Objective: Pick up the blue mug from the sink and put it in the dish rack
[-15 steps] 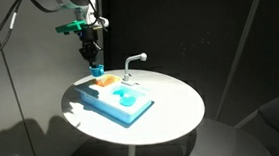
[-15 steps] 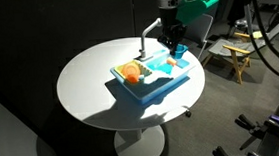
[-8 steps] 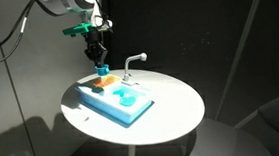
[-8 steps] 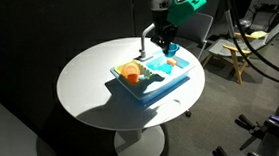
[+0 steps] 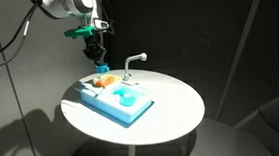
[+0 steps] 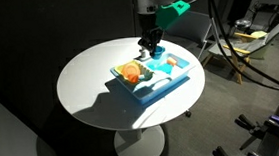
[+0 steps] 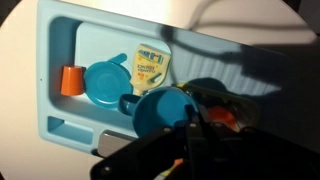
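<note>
Blue mug (image 5: pixel 101 67) is airborne, clamped at the tip of the gripper (image 5: pixel 99 61), which is closed on it. In an exterior view it hangs above the end of the toy unit where the dish rack (image 5: pixel 87 89) sits, clear of the sink (image 5: pixel 127 101) and near the grey faucet (image 5: pixel 130 62). Wrist view: the mug (image 7: pixel 160 108) is upright, mouth to the camera, handle out to one side. In the basin (image 7: pixel 90 48) below lie an orange cup (image 7: pixel 69 80), a round blue dish (image 7: pixel 105 84) and a yellow packet (image 7: pixel 150 66). The unit rests on the white round table (image 5: pixel 172 110).
</note>
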Tool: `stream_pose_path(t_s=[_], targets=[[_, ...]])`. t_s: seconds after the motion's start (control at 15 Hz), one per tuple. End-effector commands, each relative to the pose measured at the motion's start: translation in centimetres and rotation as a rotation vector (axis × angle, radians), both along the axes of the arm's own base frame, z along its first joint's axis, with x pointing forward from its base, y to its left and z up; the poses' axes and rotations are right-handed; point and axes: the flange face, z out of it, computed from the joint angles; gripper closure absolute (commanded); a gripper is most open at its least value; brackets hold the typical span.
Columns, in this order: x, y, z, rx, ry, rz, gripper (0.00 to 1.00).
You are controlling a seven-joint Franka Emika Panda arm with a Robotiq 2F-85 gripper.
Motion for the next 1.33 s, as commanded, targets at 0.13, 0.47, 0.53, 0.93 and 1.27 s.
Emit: stream_pose_path(t_s=[0.13,0.47,0.53,0.93,1.27], targets=[[2.6,1.4,0.1,0.052,-0.076,0.098,0.99],[4.0,2.2,-1.4,0.098,-0.099,0.148,0.99],[4.2,2.4,-1.8,0.106,-0.098,0.158,0.99],[4.0,3.7,-3.4,0.120,-0.090,0.198,0.99],[3.6,4.4,-4.2,0.110,-0.079,0.209,0.99]])
